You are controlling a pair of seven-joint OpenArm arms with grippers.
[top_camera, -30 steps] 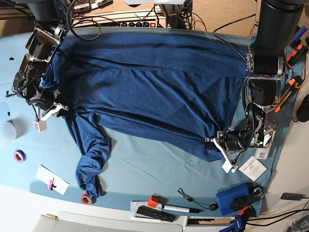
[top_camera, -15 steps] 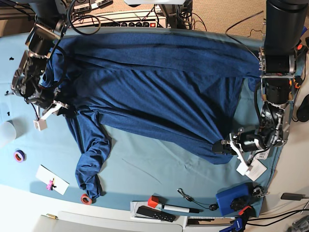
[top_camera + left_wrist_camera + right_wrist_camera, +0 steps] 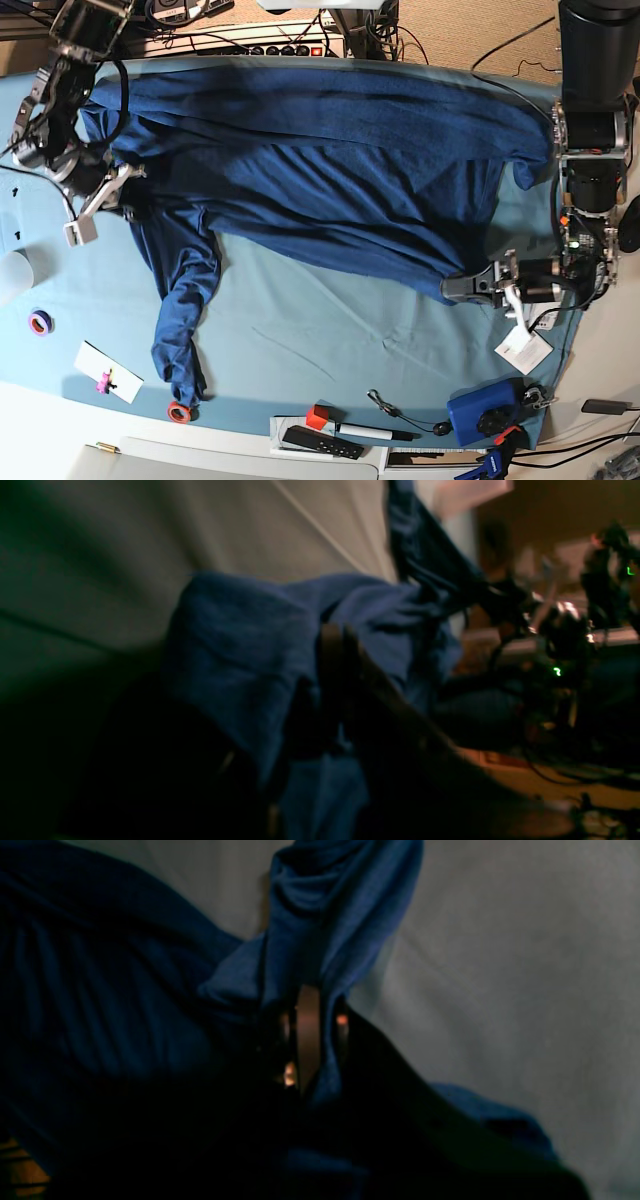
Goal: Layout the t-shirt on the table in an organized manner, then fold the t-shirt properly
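2 robot arms stretch the t-shirt [image 3: 330, 190] across the far half of the table [image 3: 330, 350]. The left gripper [image 3: 462, 287] pinches its hem near the right edge; the right gripper [image 3: 118, 190] is clamped on fabric by the left edge.

Left wrist view blurred; right gripper's fingers [image 3: 307, 1030] show, closed on t-shirt fabric.

The table [image 3: 320, 350] is covered in light teal cloth. The dark blue t-shirt [image 3: 330, 180] lies spread across it between the two pincers, one sleeve trailing toward the near edge below the right pincer [image 3: 118, 185]. A blue box [image 3: 480, 412] sits below the left pincer [image 3: 468, 288]. A marker [image 3: 365, 431], tape roll [image 3: 40, 322] and white card [image 3: 108, 372] line the edges.
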